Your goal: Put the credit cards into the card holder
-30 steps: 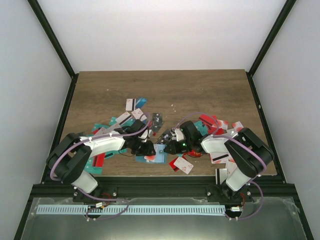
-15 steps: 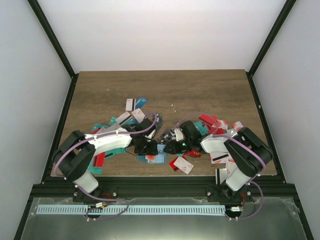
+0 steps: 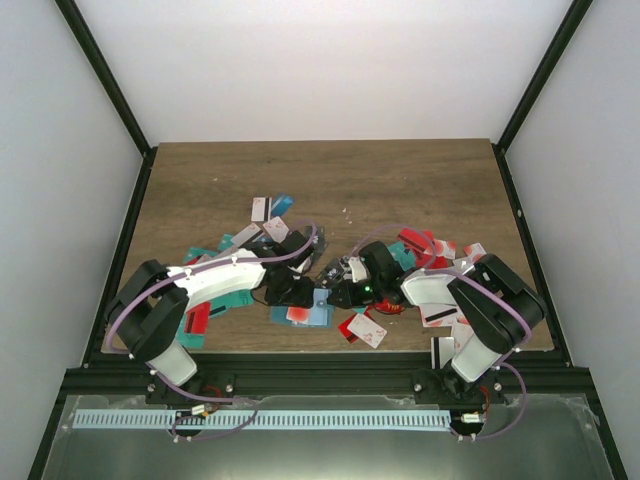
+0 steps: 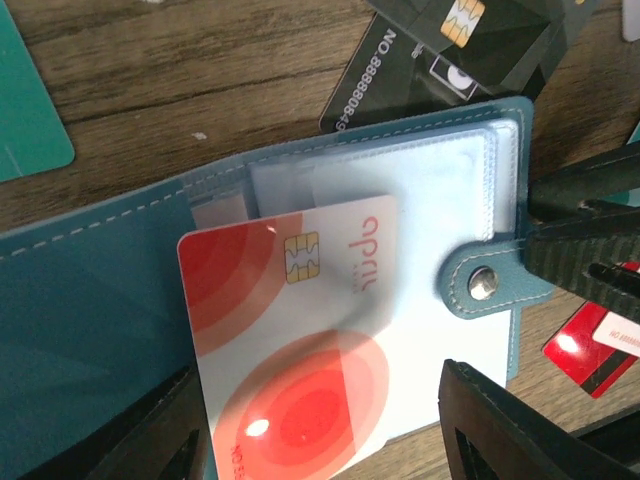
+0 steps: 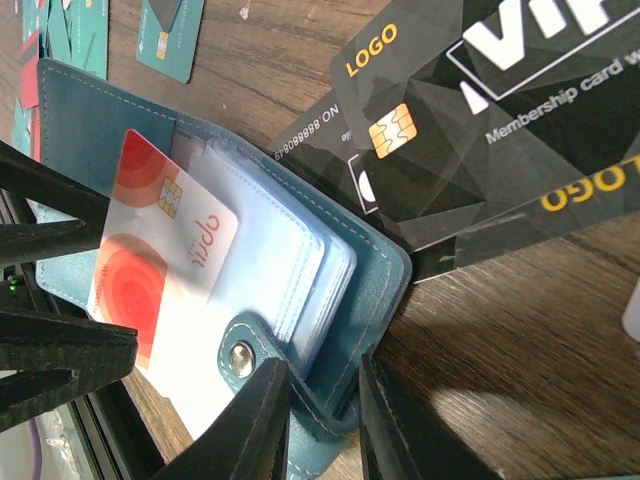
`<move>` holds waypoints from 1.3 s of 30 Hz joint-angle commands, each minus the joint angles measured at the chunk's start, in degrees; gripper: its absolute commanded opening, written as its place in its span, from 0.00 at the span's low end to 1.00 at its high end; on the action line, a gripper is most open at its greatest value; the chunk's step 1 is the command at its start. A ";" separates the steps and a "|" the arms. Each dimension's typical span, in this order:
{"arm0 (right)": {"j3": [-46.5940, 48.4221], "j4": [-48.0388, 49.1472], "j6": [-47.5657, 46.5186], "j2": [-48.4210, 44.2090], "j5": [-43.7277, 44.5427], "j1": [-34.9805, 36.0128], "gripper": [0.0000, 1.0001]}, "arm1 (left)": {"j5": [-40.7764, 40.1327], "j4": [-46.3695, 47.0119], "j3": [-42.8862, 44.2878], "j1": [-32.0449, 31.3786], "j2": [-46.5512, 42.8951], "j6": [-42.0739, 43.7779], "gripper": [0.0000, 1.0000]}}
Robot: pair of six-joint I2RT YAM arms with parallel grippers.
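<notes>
**Q:** What lies at the left of the worktop?
**A:** Loose credit cards in red, teal and white, scattered from the near-left corner toward the middle.

**Q:** And the left gripper?
**A:** It is low over the open card holder, which lies by the middle of the near edge. Its fingers stand apart, one on each side of a red-and-white card. That card lies on the clear sleeves. The right-hand finger is clear of the card's edge, so nothing is gripped.

**Q:** What holds the holder?
**A:** The right gripper is closed on its outer edge, just beside the clasp tab. The edge sits between the two fingers.

**Q:** And to the right?
**A:** Several black cards overlap just beyond the holder, on its far-edge side. Further red and white cards spread toward the near-right corner.
</notes>
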 commanded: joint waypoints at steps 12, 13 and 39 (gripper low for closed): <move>-0.42 -4.16 -1.30 1.99 0.42 0.36 0.22 | 2.49 1.16 -1.05 -0.56 1.04 -1.43 0.61; -0.37 -4.09 -1.36 2.03 0.41 0.36 0.21 | 2.51 1.50 -1.17 -0.72 1.30 -1.65 0.61; -0.56 -4.19 -1.53 2.20 0.21 0.41 0.21 | -2.38 -3.57 -2.13 -1.49 -0.29 -3.03 0.60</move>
